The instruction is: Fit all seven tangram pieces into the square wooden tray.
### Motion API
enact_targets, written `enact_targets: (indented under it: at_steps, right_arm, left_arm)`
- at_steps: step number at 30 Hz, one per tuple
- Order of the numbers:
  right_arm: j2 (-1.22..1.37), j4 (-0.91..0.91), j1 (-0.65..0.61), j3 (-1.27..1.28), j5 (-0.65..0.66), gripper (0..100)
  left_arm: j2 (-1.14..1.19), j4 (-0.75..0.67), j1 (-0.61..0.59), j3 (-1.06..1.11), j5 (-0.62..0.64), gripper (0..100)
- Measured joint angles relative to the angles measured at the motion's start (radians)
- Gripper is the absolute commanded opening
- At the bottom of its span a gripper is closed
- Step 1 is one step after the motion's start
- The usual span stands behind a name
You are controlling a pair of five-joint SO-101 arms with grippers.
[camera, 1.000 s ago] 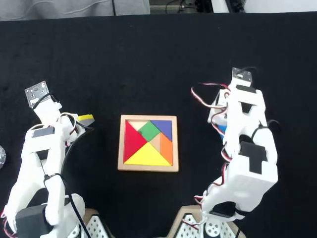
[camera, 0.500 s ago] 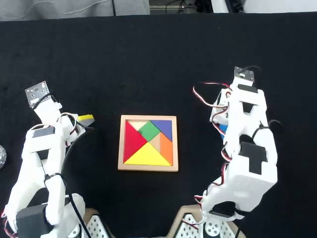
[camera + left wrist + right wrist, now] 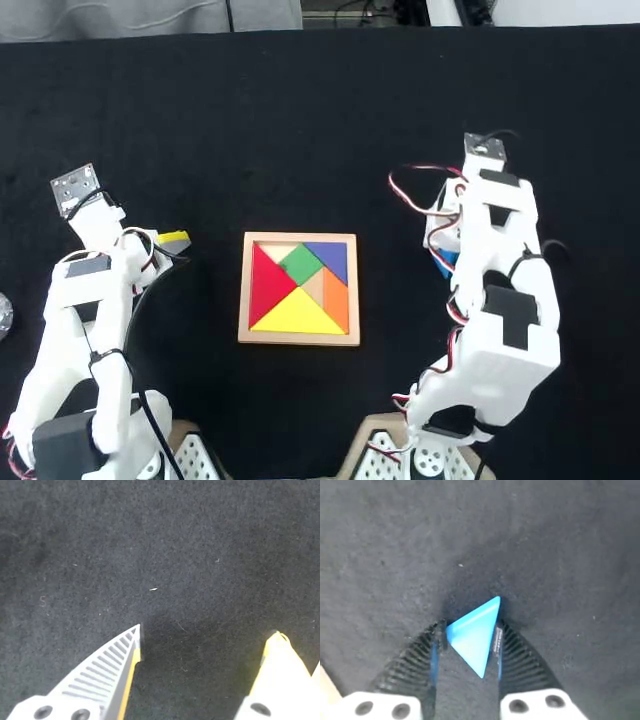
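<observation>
Black cloth covers the tabletop [image 3: 300,120] in the high view; the square wooden tray [image 3: 300,237] lies in the middle between the two arms, holding a red triangle [image 3: 268,285], a yellow triangle [image 3: 298,314], a green square [image 3: 301,263], a dark blue piece [image 3: 331,257] and an orange piece [image 3: 337,300], with two pale wood-coloured patches among them; the left arm [image 3: 85,295] stands on one side of the tray and the right arm [image 3: 500,290] on the other, a bit of the light blue triangle [image 3: 446,262] showing beneath its wrist, apart from the tray; in the left wrist view the left gripper [image 3: 206,632] is spread wide over bare cloth, nothing between its fingers; in the right wrist view the right gripper [image 3: 470,630] pinches the light blue triangle by two edges, one corner pointing out past the fingertips; whether it touches the cloth I cannot tell
</observation>
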Motion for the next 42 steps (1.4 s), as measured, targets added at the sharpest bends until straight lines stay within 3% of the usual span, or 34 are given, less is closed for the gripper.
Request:
enact_targets:
  at_steps: [6,10,15,21,26,33,42]
  right_arm:
    - [0.002,0.000,-0.003,-0.048,0.189,1.1]
    - [-0.034,0.031,-0.049,-0.060,0.439,1.1]
    - [-0.247,0.143,-0.149,-0.060,0.729,1.1]
    - [-0.479,0.256,-0.330,-0.060,0.937,1.5]
    - [-0.496,0.324,-0.537,-0.060,0.974,1.5]
    - [-0.371,0.316,-0.717,-0.063,1.054,1.4]
    - [-0.147,0.167,-0.756,-0.167,1.068,1.5]
  left_arm:
    - [0.000,0.000,0.000,0.006,0.000,37]
    - [0.000,0.000,0.000,0.006,0.000,37]
    - [0.000,0.000,0.000,0.006,0.000,37]
    - [0.000,0.000,0.000,0.006,0.000,37]
    - [0.000,0.000,0.000,0.006,0.000,37]
    - [0.000,0.000,0.000,0.006,0.000,37]
    - [0.000,0.000,0.000,0.006,0.000,37]
